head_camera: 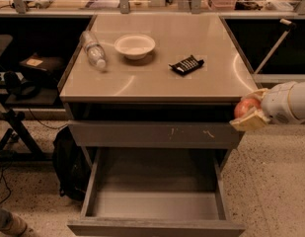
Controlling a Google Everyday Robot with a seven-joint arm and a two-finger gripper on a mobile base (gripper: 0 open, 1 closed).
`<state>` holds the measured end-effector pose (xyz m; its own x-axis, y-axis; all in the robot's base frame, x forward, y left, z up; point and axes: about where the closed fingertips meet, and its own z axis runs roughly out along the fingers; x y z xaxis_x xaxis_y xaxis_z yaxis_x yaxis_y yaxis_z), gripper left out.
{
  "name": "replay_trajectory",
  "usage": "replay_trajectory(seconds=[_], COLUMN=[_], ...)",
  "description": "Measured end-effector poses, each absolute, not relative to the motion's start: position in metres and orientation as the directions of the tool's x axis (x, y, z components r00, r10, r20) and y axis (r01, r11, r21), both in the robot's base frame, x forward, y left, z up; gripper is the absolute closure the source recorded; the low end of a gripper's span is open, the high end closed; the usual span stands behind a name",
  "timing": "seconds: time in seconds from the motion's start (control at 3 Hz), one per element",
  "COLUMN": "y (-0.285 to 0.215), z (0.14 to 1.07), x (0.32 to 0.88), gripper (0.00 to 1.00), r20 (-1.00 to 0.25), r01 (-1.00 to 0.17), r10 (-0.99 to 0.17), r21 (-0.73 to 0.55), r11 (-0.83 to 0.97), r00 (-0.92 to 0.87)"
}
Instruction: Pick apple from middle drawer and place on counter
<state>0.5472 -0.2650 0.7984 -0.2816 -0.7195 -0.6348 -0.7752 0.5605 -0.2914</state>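
I'm watching a dim, warm-toned scene lit from overhead. The glossy bench (157, 83) carries curved streaks of glare near its 8 and 3 o'clock edges, and the white bowl (134, 46) drops a soft shadow toward 5 o'clock. Below, the middle drawer (157, 204) lies in murky shade. At 3 o'clock the pale gripper (248, 110), clamped on the apple (243, 105), catches brighter light.
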Motion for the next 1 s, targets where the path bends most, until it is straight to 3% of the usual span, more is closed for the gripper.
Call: replay_trajectory(seconds=[0.67,1.0], y=[-0.239,-0.185], z=[0.834,0.916], x=[0.571,0.608], gripper=[1.0,1.0], r20=[-0.627,-0.588], r01=[-0.769,-0.764], r10=[-0.742,-0.798], r21=[-0.347,-0.454], r11=[0.537,0.459], r00=[-0.235,-0.131])
